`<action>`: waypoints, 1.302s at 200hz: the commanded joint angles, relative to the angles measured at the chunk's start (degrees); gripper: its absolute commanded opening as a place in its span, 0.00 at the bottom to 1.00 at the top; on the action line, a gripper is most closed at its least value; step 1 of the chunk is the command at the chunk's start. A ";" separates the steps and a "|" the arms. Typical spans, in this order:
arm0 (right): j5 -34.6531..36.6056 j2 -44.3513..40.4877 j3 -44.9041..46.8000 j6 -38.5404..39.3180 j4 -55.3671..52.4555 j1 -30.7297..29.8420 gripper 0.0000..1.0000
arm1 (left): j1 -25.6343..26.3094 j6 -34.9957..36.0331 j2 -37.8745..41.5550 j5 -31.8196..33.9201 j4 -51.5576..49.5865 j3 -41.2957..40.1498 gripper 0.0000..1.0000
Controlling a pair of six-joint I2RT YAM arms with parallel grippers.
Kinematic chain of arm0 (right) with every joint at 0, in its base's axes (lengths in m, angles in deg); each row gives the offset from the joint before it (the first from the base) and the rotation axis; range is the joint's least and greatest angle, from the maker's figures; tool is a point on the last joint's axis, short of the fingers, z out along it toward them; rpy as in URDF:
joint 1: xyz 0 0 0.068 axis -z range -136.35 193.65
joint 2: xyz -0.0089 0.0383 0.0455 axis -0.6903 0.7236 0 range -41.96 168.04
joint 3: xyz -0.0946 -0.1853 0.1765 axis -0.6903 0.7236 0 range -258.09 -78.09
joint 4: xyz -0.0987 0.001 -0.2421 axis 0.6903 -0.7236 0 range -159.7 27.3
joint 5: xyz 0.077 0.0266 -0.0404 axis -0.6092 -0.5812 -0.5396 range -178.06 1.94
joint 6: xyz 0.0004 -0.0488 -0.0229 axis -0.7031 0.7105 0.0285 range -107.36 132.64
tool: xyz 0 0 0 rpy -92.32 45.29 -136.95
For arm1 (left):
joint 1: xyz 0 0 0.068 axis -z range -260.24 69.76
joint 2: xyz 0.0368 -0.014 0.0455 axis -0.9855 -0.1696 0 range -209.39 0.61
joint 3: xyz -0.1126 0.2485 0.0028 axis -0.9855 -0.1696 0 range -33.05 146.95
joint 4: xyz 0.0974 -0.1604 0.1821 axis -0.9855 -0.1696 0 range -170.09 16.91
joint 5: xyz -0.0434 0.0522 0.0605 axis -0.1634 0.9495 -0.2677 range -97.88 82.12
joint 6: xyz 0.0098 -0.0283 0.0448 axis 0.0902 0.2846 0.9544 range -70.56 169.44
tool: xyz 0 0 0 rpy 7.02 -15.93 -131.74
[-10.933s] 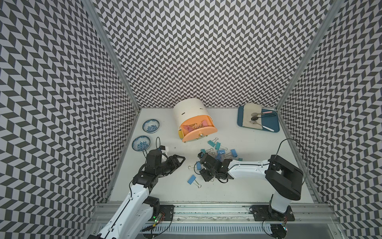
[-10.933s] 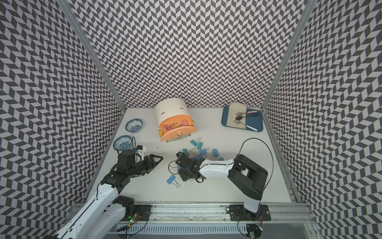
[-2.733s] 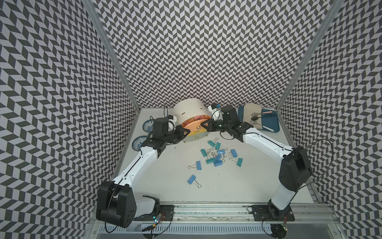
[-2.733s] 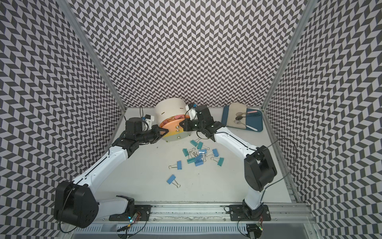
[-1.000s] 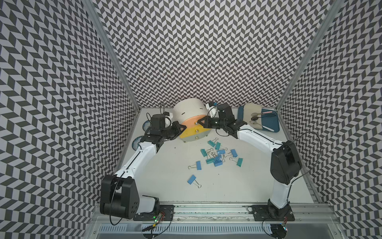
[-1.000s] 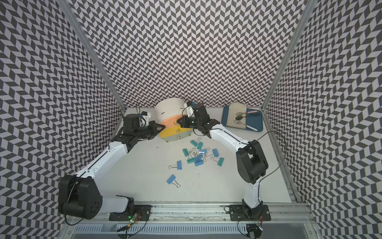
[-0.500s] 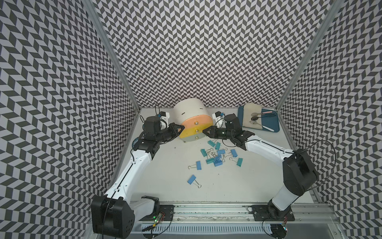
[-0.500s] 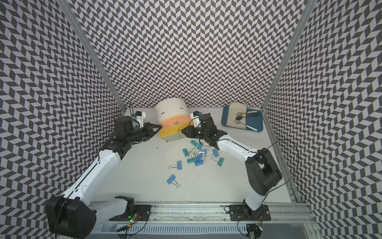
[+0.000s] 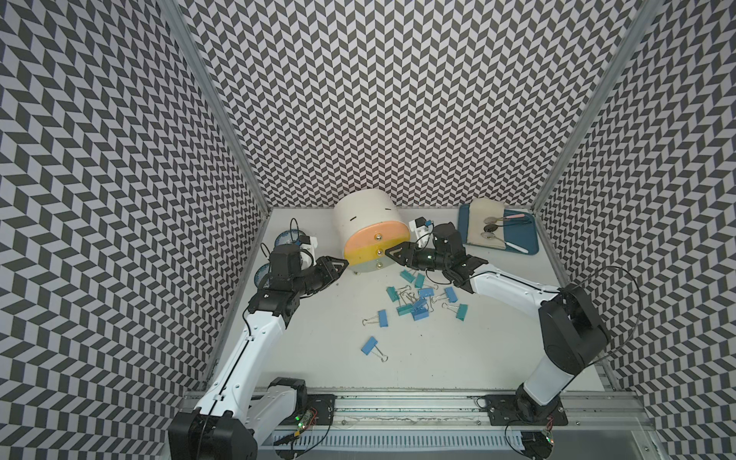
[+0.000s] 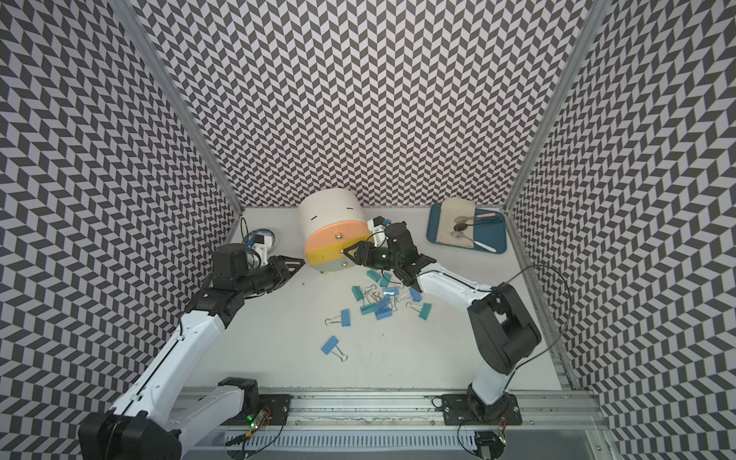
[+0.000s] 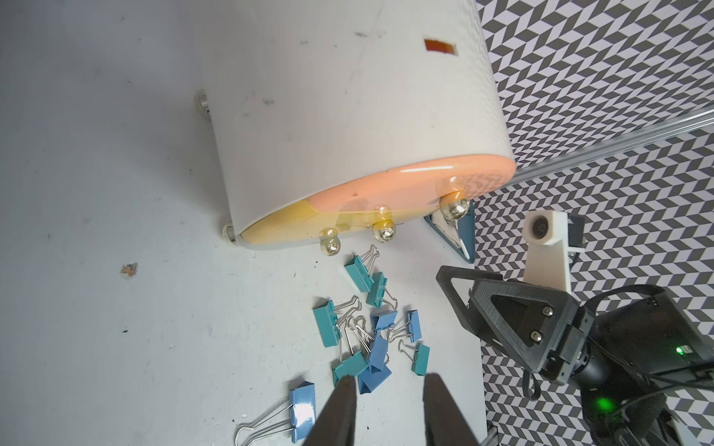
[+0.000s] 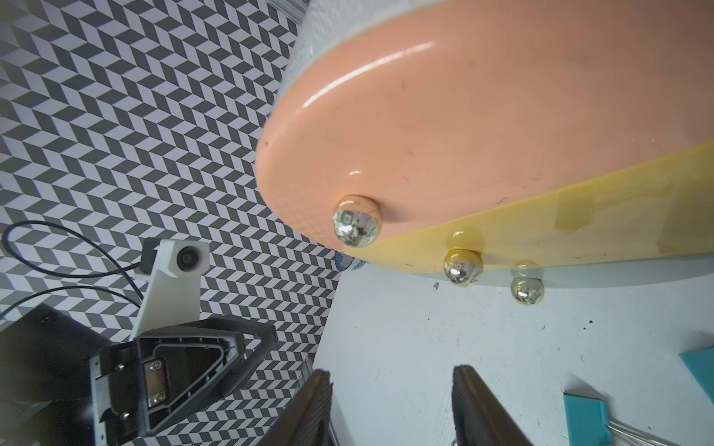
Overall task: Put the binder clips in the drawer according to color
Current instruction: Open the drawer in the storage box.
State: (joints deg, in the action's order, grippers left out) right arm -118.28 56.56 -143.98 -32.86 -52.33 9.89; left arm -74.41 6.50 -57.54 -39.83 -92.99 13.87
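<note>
White tabletop (image 9: pixel 318 358): drawer (image 9: pixel 372 247) sits between left fingers (image 11: pixel 337 417) and right fingers (image 12: pixel 477 409), both parted, empty; binder clips (image 9: pixel 419 308) loose beside.

The drawer (image 9: pixel 368 223) stands far centre; binder clips (image 9: pixel 418 303) lie just nearer and right; tray (image 9: pixel 530 246) far right, bowls (image 9: pixel 282 239) far left.
</note>
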 commanded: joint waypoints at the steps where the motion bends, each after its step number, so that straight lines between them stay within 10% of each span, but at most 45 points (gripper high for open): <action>1: -0.51 2.21 -1.24 -1.56 4.19 -0.43 0.57 | -0.72 1.24 1.37 -0.20 -1.80 -1.10 0.36; 176: 0.31 12.40 -5.99 -8.24 10.71 -0.43 0.54 | -1.61 0.33 -0.36 -1.24 -0.05 -1.98 0.40; 260: 5.62 8.21 7.70 -23.47 30.81 -0.56 0.52 | -1.52 -0.13 -0.74 -1.72 0.48 -2.07 0.39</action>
State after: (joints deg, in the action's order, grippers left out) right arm -115.41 67.88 -138.90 -50.01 -32.33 9.70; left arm -75.77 6.26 -58.07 -40.72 -94.12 11.96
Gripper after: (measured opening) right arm 0.522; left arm 0.394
